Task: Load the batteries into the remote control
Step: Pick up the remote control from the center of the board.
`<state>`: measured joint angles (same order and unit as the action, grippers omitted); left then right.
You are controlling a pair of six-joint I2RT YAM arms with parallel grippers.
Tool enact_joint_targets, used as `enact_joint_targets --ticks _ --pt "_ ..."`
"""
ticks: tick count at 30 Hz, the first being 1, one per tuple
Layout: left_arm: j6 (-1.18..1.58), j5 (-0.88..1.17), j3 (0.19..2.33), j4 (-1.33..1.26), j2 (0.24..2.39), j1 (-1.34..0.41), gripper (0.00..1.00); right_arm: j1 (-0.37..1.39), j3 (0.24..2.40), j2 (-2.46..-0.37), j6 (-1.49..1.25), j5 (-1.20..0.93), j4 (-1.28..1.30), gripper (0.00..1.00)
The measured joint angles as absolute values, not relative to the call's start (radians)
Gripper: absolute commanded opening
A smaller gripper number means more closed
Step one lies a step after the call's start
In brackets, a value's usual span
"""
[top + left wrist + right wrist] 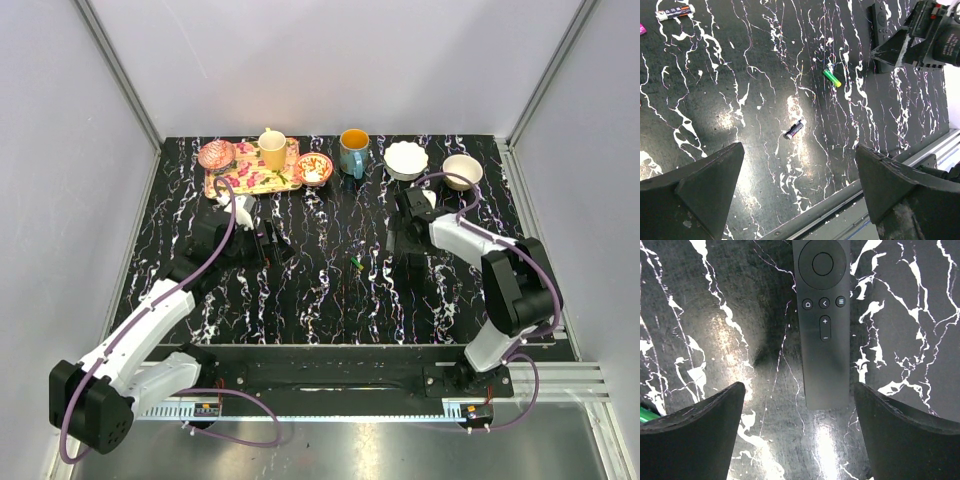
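Note:
The remote control [822, 315] is a slim black bar lying button side up, so its battery slot is hidden. My right gripper [799, 386] is open just above the remote's near end, with the jaws wide on either side; it also shows in the top view [396, 242]. A green battery [831, 78] lies on the table left of the remote and shows in the top view [355, 264]. A darker battery with a pale end [795, 129] lies nearer. My left gripper [799, 147] is open and empty above the table [268, 240].
At the back stand a floral tray [250, 178] with a yellow cup, a pink bowl [216, 155], a teal mug [352, 152] and two white bowls [406, 158]. A white cylinder with a red end [675, 12] lies far left. The table's front rail [850, 200] is close.

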<state>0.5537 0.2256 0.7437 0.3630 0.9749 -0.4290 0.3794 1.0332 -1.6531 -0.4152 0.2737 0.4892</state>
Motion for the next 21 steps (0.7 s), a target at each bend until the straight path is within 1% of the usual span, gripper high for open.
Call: enact_joint_targets --ticks 5,12,16,19,20,21 --pt "0.553 0.229 0.741 0.363 0.967 -0.429 0.99 0.359 1.037 -1.694 -0.416 0.258 0.479 0.91" --pt "0.554 0.234 0.741 0.344 0.964 -0.43 0.97 0.297 1.045 -1.731 -0.414 0.215 0.461 0.82" --pt "0.554 0.237 0.741 0.342 0.968 -0.43 0.97 0.285 1.058 -1.763 -0.409 0.192 0.458 0.8" --pt "0.554 0.237 0.741 0.342 0.971 -0.43 0.97 0.281 1.061 -1.766 -0.405 0.188 0.455 0.75" --pt "0.554 0.237 0.741 0.342 0.971 -0.43 0.96 0.28 1.061 -1.767 -0.404 0.187 0.455 0.7" --pt "0.554 0.239 0.741 0.342 0.971 -0.43 0.96 0.278 1.061 -1.767 -0.404 0.186 0.455 0.68"
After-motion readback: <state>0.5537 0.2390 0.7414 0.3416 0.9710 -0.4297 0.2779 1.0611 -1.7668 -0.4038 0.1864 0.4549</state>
